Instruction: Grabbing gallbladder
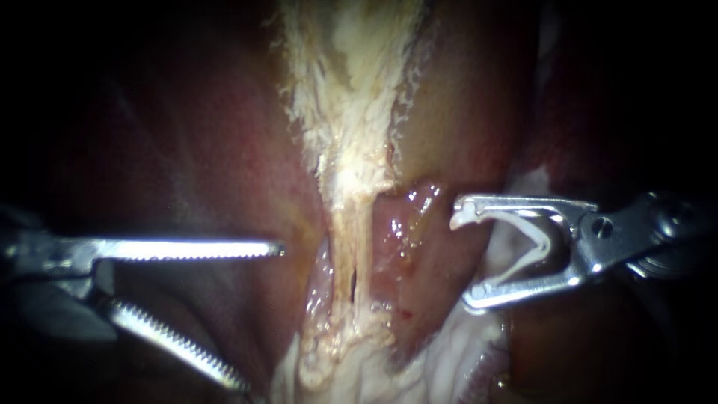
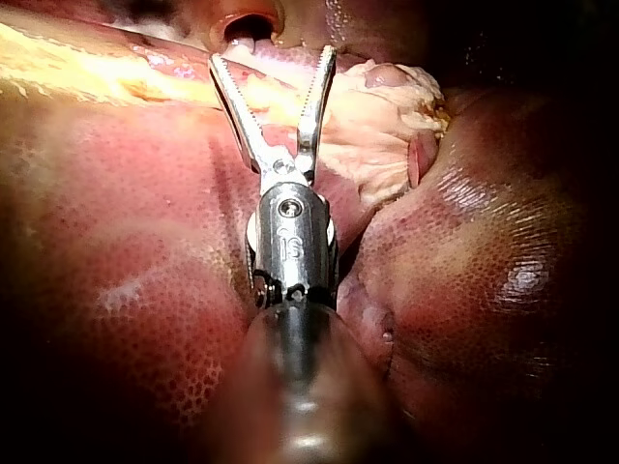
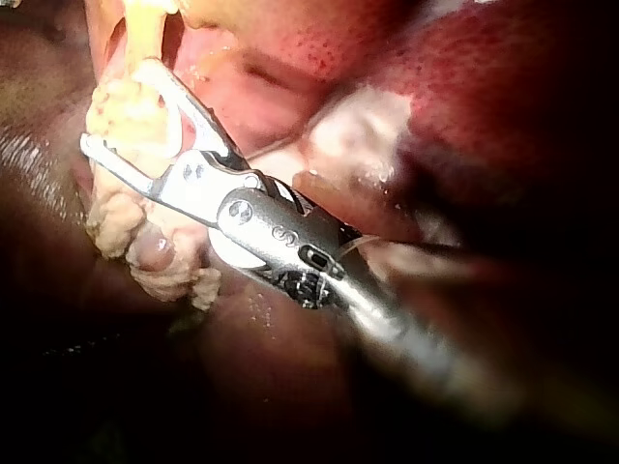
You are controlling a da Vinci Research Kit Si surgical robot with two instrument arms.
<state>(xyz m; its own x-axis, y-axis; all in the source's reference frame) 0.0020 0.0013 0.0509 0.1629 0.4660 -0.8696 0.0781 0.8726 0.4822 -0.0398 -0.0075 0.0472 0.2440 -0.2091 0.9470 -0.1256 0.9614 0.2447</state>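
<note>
As the gallbladder lies at the centre of the field, a pale, ragged yellow-white band running from the far edge toward the near one and narrowing midway to a thin strand, two instruments stand on either side of it. How much of that band is gallbladder wall and how much is fatty covering cannot be told. Dark red liver flanks it on the left and right. Just right of the narrow strand sits a patch of wet pink tissue, glistening under the light. At the near end the band spreads into a frayed pale mass.

The left instrument reaches in from the left with its two toothed jaws spread wide, gripping nothing. The tip of its farther jaw stops just short of the strand. Its nearer jaw angles toward the pale mass. In the left wrist view those jaws frame lumpy pale tissue ahead of them, and contact cannot be judged.

The right instrument enters from the right. Its jaws stand well apart, holding a white V-shaped clip seated between them, and no tissue is caught. Its tips sit just right of the pink patch. In the right wrist view they lie beside the lumpy pale tissue.
</note>
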